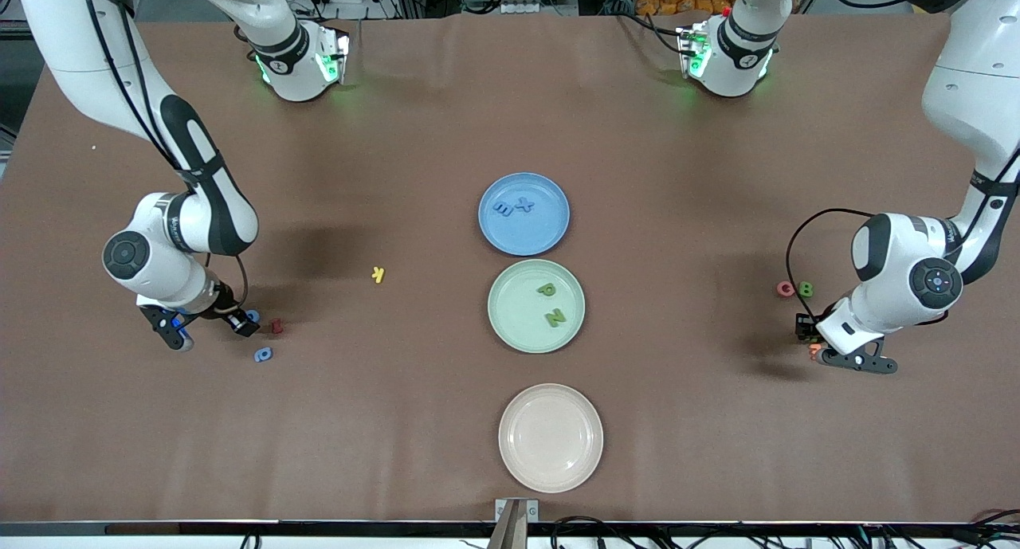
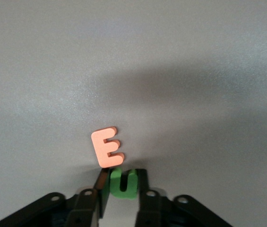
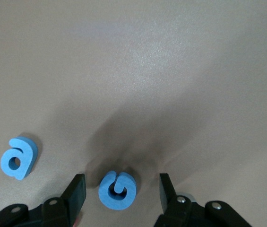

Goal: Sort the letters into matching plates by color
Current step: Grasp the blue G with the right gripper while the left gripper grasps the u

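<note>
The left gripper (image 2: 122,194) has its fingers (image 2: 104,189) clamped on a green letter U (image 2: 123,183). The U sits low on the brown surface (image 1: 398,421), squeezed from both sides. An orange letter E (image 2: 107,147) lies flat and touches the top of the U. This gripper is down at the left arm's end of the surface. Its wrist is bent down, and the white arm goes up from there to its base. A pink letter (image 1: 786,289) and a green letter B (image 1: 806,288) lie side by side near it, a bit farther from the front camera.

The right gripper (image 3: 119,194) has its fingers (image 3: 75,193) apart, one on each side of a round blue letter (image 3: 117,189). They do not touch it. A blue letter a (image 3: 18,158) lies just beside them. A dark red letter (image 1: 276,325) is near too. This gripper is low at the right arm's end of the surface, and its arm bends at the elbow above it.

In the middle, the blue plate (image 1: 550,230) holds two blue letters (image 1: 512,207). Nearer the front camera, the green plate (image 1: 514,322) holds a green P (image 1: 547,290) and a green Z (image 1: 555,318). Nearest of all is a cream plate (image 1: 550,437). A yellow letter (image 1: 378,274) lies by itself between the right gripper and the plates.
</note>
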Controlling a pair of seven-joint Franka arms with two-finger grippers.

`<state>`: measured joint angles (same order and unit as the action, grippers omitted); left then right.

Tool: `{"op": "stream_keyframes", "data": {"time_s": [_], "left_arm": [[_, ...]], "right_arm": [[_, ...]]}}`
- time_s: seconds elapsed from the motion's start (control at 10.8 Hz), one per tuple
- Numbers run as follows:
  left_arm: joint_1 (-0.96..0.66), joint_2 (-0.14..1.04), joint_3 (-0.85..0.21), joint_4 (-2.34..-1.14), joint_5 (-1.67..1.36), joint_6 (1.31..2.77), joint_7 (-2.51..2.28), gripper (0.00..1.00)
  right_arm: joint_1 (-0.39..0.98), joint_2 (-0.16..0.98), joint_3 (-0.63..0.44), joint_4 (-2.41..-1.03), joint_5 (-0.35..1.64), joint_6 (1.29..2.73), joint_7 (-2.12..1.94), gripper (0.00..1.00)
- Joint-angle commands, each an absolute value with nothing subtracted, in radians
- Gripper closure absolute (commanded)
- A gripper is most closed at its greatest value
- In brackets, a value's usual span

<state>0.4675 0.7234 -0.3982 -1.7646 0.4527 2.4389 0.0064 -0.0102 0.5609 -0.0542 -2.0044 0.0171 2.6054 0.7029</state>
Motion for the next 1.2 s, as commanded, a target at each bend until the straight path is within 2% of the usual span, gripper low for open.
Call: {"op": "stream_keyframes", "data": {"time_s": [0.0,0.28,0.55,0.83,1.11], "left_arm": [[0.474,0.741,-0.397,-1.752,0.483,2.447,0.015,1.0],[0.466,0.726,-0.409,-1.752,0.48,2.445,0.011,1.0],[0.45,0.701,-0.462,-1.752,0.468,2.428,-0.006,1.0],[0.408,0.687,-0.489,-1.75,0.463,2.419,-0.017,1.0],[0.299,0.663,-0.492,-1.744,0.463,2.37,-0.2,1.0]], "right_arm": [[-0.011,0.578,-0.048,-2.013,0.025,2.648,0.701,0.41],[-0.008,0.581,-0.048,-2.013,0.025,2.654,0.701,0.59],[-0.008,0.583,-0.046,-2.013,0.025,2.657,0.7,0.73],[0.0,0.577,-0.045,-2.013,0.014,2.654,0.672,0.75],[0.018,0.549,-0.029,-2.011,-0.006,2.645,0.513,0.76]]}}
